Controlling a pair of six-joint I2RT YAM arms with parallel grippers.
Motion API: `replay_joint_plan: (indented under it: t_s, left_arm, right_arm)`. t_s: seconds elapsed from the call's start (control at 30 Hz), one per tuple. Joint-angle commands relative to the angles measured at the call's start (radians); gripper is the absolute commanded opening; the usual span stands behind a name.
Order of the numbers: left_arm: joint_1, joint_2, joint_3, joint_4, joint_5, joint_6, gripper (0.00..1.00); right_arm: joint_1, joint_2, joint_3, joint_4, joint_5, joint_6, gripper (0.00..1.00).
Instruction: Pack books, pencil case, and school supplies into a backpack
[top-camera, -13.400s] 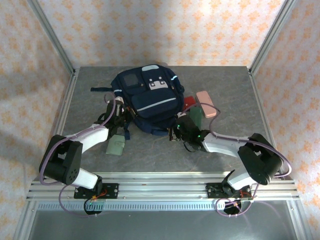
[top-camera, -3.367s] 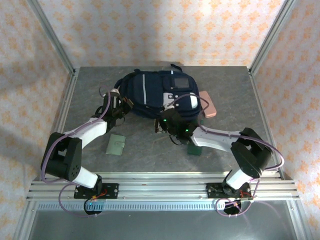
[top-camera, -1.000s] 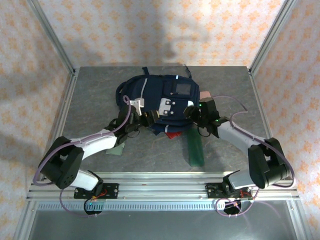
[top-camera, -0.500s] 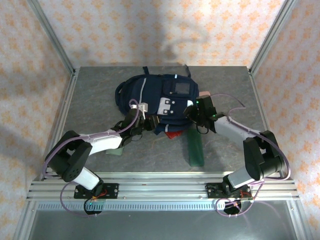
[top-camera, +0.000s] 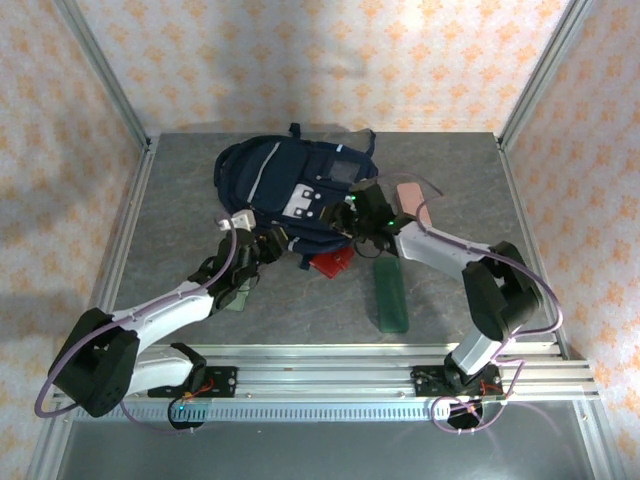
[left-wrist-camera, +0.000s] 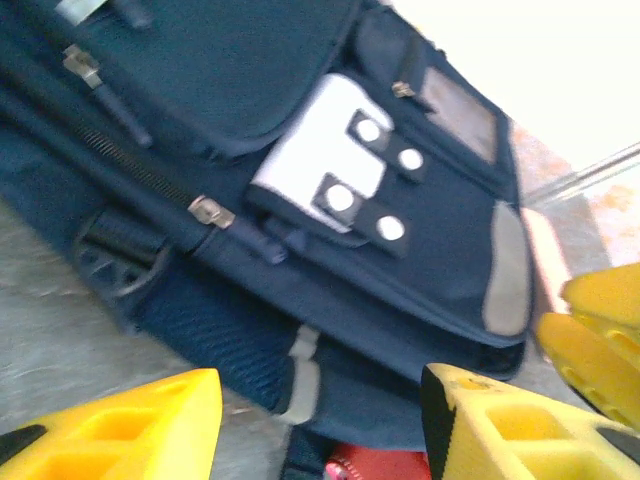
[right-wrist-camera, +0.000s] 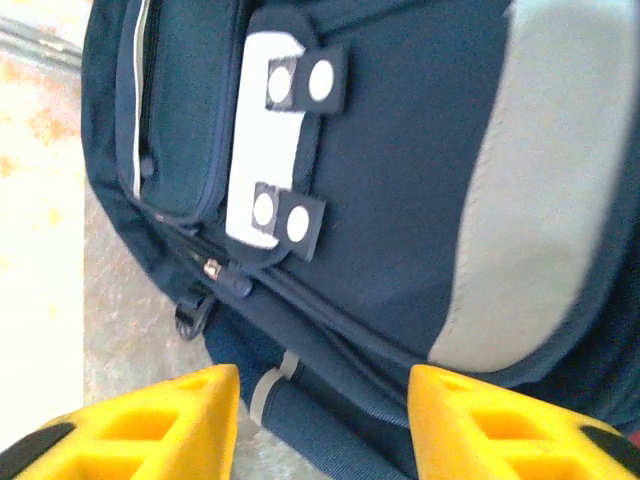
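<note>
Judged nothing surely packed. Noted pale green wallet (top-camera: 238, 298) out on the surface (top-camera: 170, 200) under the left arm. Found left gripper (left-wrist-camera: 318, 405) spread, pinching nothing, beside the far-centre backpack (top-camera: 280, 180), seemingly zipped. Spotted red square (top-camera: 332, 263) just near of it, right gripper (right-wrist-camera: 325, 400) spread over its front, then dark green rectangle (top-camera: 390, 297) and pencil case (top-camera: 413, 203) loose rightward. Could not tell whether the books sat inside. Reckoned open room far left and right, up to the side rails (top-camera: 127, 220).

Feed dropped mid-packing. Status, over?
Left gripper, right gripper open, empty, over backpack front. Pencil case, red square, green rectangle on table, unpacked. No obstruction seen.
</note>
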Motion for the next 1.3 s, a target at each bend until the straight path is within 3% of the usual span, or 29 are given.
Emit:
replay_joint_plan:
  t_s: [0.0, 0.13, 0.3, 0.47, 0.63, 0.9, 1.0, 1.07, 1.27]
  left_arm:
    - [0.018, -0.016, -0.019, -0.045, -0.018, -0.027, 0.55]
    - [0.045, -0.023, -0.023, -0.043, -0.006, -0.015, 0.55]
    - [0.081, -0.009, -0.019, -0.030, 0.030, -0.016, 0.58]
    - [0.085, 0.004, -0.014, -0.024, 0.058, -0.018, 0.60]
    - [0.085, 0.024, -0.002, -0.020, 0.073, -0.017, 0.62]
    - [0.105, 0.006, 0.024, -0.075, 0.001, -0.048, 0.65]
    - [0.132, -0.005, 0.026, -0.100, -0.015, -0.058, 0.66]
    - [0.148, -0.010, 0.035, -0.127, -0.034, -0.062, 0.66]
    - [0.180, -0.056, 0.024, -0.157, -0.051, -0.097, 0.67]
  right_arm:
    - [-0.037, 0.036, 0.032, -0.019, 0.106, 0.031, 0.44]
    - [-0.108, 0.082, 0.009, -0.001, 0.095, 0.036, 0.43]
    - [-0.160, 0.168, 0.052, -0.116, 0.223, -0.017, 0.45]
    - [-0.306, 0.187, 0.052, -0.149, 0.294, -0.042, 0.47]
    - [-0.342, 0.191, 0.182, -0.218, 0.334, -0.105, 0.49]
    - [-0.227, 0.006, 0.213, -0.192, 0.256, -0.096, 0.48]
    - [-0.175, -0.028, 0.161, -0.061, 0.081, -0.057, 0.48]
    - [-0.134, 0.007, 0.145, 0.034, -0.056, -0.009, 0.48]
    - [0.016, 0.220, 0.275, 0.122, -0.188, 0.034, 0.52]
